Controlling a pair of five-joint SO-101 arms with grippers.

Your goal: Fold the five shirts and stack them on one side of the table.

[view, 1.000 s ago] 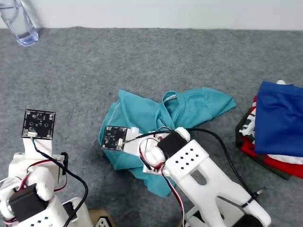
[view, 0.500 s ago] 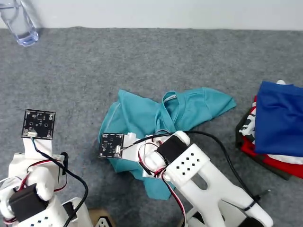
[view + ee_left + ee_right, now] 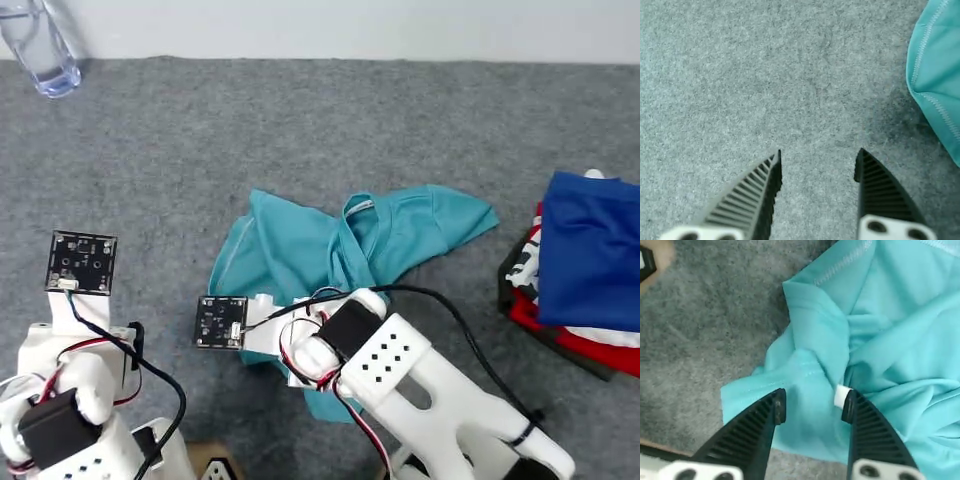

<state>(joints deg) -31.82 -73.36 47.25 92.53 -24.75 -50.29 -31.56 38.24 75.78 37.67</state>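
On grey carpeted table [image 3: 300, 130], teal shirt [image 3: 300, 250] crumpled mid-table; folded shirt stack [image 3: 585, 270] at right edge, blue on top. Right gripper [image 3: 812, 405] part open, straddling bunched shirt fold, unclamped. Left gripper [image 3: 817, 167] open over bare carpet beside shirt hem, empty

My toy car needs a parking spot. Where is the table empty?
The biggest bare patch of table lies beyond the teal shirt, between the clear glass and the shirt stack. Another lies under the open left gripper, beside the shirt. It is crowded where the right gripper hangs over the shirt.
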